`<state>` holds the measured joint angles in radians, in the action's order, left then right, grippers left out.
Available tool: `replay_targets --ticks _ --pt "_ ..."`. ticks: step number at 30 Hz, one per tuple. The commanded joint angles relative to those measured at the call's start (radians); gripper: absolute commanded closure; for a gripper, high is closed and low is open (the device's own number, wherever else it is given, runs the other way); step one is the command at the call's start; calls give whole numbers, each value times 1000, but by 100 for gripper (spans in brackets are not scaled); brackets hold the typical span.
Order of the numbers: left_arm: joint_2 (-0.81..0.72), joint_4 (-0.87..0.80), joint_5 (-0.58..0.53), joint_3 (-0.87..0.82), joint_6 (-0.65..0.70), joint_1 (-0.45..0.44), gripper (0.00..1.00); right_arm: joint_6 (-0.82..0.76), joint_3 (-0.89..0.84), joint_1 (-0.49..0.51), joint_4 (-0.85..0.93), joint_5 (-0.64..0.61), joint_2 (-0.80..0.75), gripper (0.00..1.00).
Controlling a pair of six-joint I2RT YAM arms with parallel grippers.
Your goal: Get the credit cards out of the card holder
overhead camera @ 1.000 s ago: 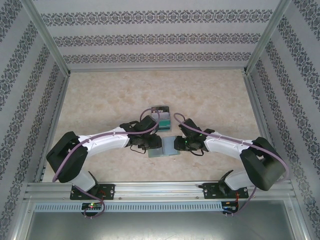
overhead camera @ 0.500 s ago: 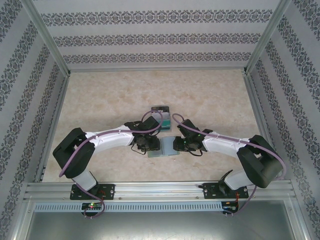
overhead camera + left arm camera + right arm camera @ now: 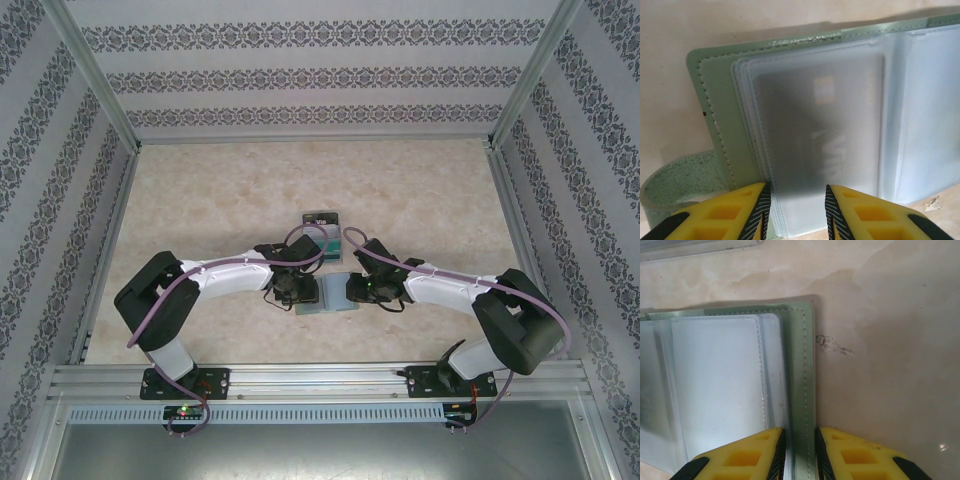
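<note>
The big pale table (image 3: 200, 200) has the card holder (image 3: 329, 297) lying open and flat on it, right between the two sets of fingers. A pile of cards (image 3: 322, 230) sits on the table just past both sets of fingers, away from the arms, so it looks like some cards are already out. The job is not finished, though. One grey card (image 3: 820, 135) is still inside a clear sleeve, and I cannot tell if more are hiding in the sleeves under it. The left gripper (image 3: 797, 210) has its fingers only a little way apart, with the near edge of that sleeve and its card showing in the gap. The holder's small round tab (image 3: 675, 180) is just to the left of them. The right gripper (image 3: 800, 455) also has a narrow gap, and the green stitched edge of the holder runs through it. I think it is there to keep the holder from sliding, but I cannot tell if it presses down.
</note>
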<state>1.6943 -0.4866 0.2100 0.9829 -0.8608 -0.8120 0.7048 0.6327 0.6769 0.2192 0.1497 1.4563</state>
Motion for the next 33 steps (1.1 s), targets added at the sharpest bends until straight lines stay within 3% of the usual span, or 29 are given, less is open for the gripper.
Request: replay_targets --ticks 1,22,33 --pt "11 -8 12 18 29 -10 65 10 10 16 -10 17 27 75" --pt "-36 98 74 -14 54 -10 64 15 15 26 -12 20 54 75" --pt "-58 -11 -48 -15 5 -8 63 13 18 29 -12 19 64 75"
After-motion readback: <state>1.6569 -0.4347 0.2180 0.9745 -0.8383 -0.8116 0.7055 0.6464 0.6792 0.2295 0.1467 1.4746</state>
